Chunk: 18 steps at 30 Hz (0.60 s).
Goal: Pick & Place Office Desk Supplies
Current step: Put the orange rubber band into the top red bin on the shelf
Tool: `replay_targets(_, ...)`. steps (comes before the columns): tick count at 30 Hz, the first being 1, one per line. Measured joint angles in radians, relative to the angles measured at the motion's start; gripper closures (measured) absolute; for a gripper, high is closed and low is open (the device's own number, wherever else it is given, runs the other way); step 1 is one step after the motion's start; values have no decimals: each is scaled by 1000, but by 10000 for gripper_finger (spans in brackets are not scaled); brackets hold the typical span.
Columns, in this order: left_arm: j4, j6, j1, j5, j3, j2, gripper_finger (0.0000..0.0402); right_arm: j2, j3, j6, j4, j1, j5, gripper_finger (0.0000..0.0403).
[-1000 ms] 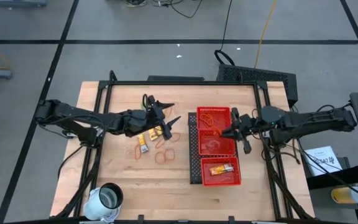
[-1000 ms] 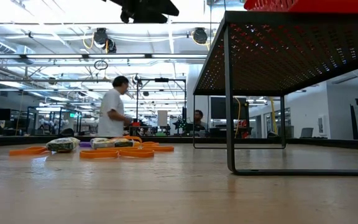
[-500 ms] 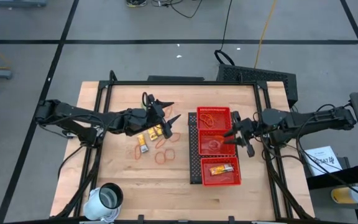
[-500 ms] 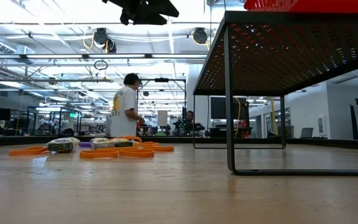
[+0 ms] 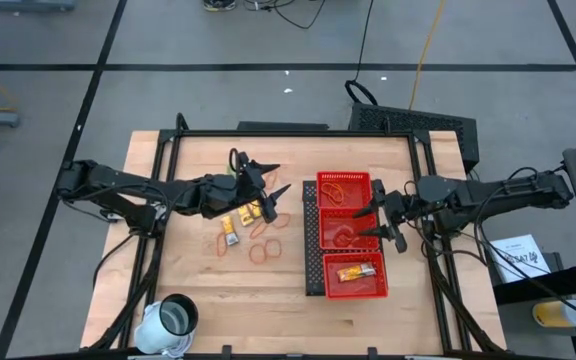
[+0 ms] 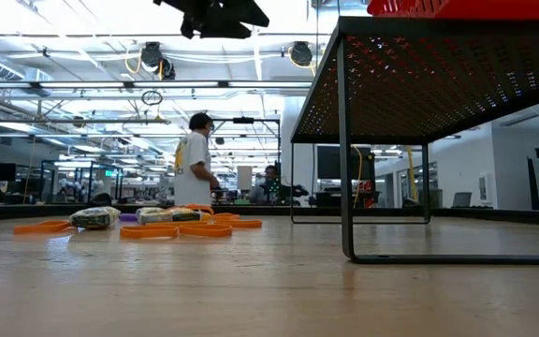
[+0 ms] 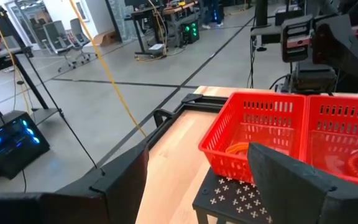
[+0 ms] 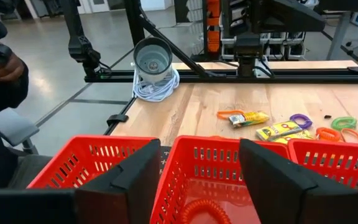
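High view, left to right: a white cup [image 5: 171, 318] sits at the lower left of the bench [image 5: 198, 290]. Just left of centre, the left gripper [image 5: 271, 194] hangs with jaws spread, pinching nothing, above the loose supplies: 2 yellow packets [image 5: 239, 217], a third packet [image 5: 230, 237] below them, and several orange bands [image 5: 263, 251]. It has not shifted over the last second.

Right of centre stands the red tray [image 5: 312, 232] with 3 compartments: bands in the upper one, a coiled band [image 5: 342, 236] in the middle one, a packet [image 5: 356, 271] in the lower one. The right gripper [image 5: 381, 218] is at the tray's right edge beside the middle compartment. A second ago it was pressed together; now its jaws are spread and empty, and the coiled band lies in the middle compartment below it.

That reads as a release just made: 1 more band delivered. The bench pile at centre is still waiting, so most of the sorting looks undone. The left gripper seems best placed for the next pick.
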Motion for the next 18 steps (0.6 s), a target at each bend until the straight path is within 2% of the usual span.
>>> replay_targets(5, -67, -37, 0, -26, 0, 0, 117, 0, 0, 0, 2, 0, 0, 186)
replay_targets(9, -192, -93, 2, -137, 0, 0, 117, 0, 0, 0, 2, 0, 1, 188)
replay_targets(11, -276, -159, 14, -161, 0, 0, 117, 0, 0, 0, 2, 0, 1, 190)
replay_targets(14, -429, -316, 47, -90, 0, 0, 117, 0, 0, 0, 2, 0, 1, 192)
replay_targets(18, -641, -433, 64, 131, 0, 0, 117, 0, 0, 0, 2, 0, 1, 191)
